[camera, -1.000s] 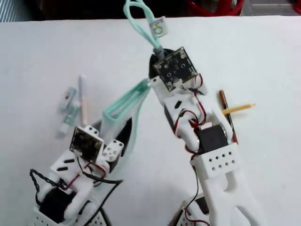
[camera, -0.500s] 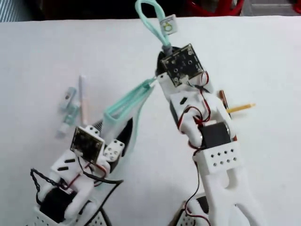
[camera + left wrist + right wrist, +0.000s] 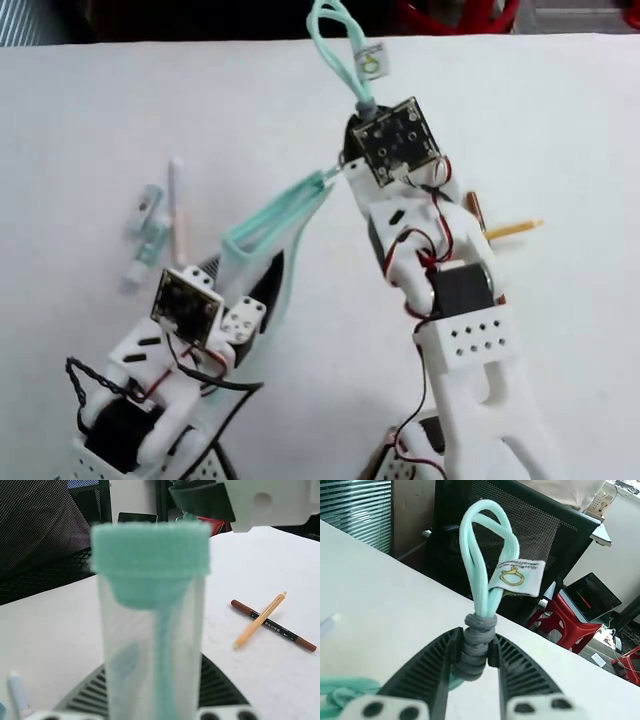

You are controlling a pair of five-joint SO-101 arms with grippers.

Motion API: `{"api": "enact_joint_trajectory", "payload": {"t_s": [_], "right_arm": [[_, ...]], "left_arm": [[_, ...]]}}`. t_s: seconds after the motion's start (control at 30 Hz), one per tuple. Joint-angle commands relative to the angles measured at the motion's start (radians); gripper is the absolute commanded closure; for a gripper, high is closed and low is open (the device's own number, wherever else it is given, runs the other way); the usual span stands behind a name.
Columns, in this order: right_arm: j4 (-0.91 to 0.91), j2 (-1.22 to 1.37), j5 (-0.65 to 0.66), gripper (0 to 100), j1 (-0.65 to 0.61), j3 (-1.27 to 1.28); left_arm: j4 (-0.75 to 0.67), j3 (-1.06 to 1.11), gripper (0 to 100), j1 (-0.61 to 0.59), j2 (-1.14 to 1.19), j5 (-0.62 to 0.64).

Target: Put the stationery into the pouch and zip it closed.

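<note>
Your right claw (image 3: 476, 647) pinches the grey knot of the mint zipper cord (image 3: 479, 580) at the far end of the pouch (image 3: 268, 228). Your left claw (image 3: 233, 292) is clamped on the pouch's near end. A brown pen (image 3: 274, 626) and a yellow pen (image 3: 258, 622) lie crossed on the table (image 3: 100, 110), outside the pouch.

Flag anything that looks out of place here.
The right end effector grips the pull cord of the pouch, yet stationery lies outside on the table: a brown pen and an orange pen crossed on one side, a white pen and small bluish pieces on the other. Zipping now looks premature.
</note>
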Motion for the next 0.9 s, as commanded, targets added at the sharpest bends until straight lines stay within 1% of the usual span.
{"api": "enact_joint_trajectory", "payload": {"t_s": [0.0, 0.1, 0.13, 0.17, 0.27, 0.3, 0.33, 0.4, 0.47, 0.57, 0.6, 0.63, 0.67, 0.73, 0.8, 0.87], "right_arm": [[-0.031, -0.028, 0.012, 98.1, 0.065, -0.009], [-0.045, -0.031, 0.012, 97.8, 0.068, -0.003], [-0.010, -0.036, 0.012, 95.7, 0.068, 0.002], [0.050, -0.042, 0.012, 90.9, 0.062, -0.002], [0.202, -0.076, 0.021, 69.2, 0.025, -0.032], [0.252, -0.090, 0.051, 65.7, 0.010, -0.046], [0.308, -0.105, 0.097, 65.8, -0.007, -0.060], [0.400, -0.142, 0.169, 69.4, -0.030, -0.075], [0.455, -0.188, 0.196, 72.8, -0.031, -0.077], [0.499, -0.266, 0.196, 74.6, -0.007, -0.075], [0.504, -0.289, 0.196, 74.6, -0.001, -0.075], [0.504, -0.305, 0.195, 74.7, 0.001, -0.074], [0.504, -0.314, 0.183, 74.7, 0.001, -0.068], [0.492, -0.312, 0.118, 74.7, 0.001, -0.037], [0.444, -0.300, 0.054, 74.7, 0.004, 0.020], [0.375, -0.283, -0.008, 74.7, 0.035, 0.097]], "left_arm": [[-0.008, -0.032, 91, -0.004, -0.010, -0.008], [-0.008, -0.032, 91, -0.005, -0.010, -0.008], [-0.008, -0.032, 91, -0.005, -0.010, -0.008], [-0.008, -0.032, 91, -0.005, -0.010, -0.008], [0.000, -0.032, 91, -0.012, -0.010, -0.008], [0.000, -0.031, 91, -0.012, -0.010, -0.008], [0.002, -0.031, 91, -0.012, -0.010, -0.008], [0.020, -0.032, 91, -0.012, -0.010, -0.008], [0.074, -0.040, 91, -0.012, -0.010, -0.028], [0.164, -0.052, 91, -0.005, -0.010, -0.190], [0.187, -0.054, 91, -0.005, -0.010, -0.218], [0.206, -0.055, 91, -0.005, -0.010, -0.219], [0.216, -0.052, 91, -0.005, -0.010, -0.222], [0.226, -0.048, 91, -0.004, -0.010, -0.226], [0.227, -0.049, 91, -0.010, -0.010, -0.227], [0.229, -0.049, 91, -0.012, -0.010, -0.233]]}}
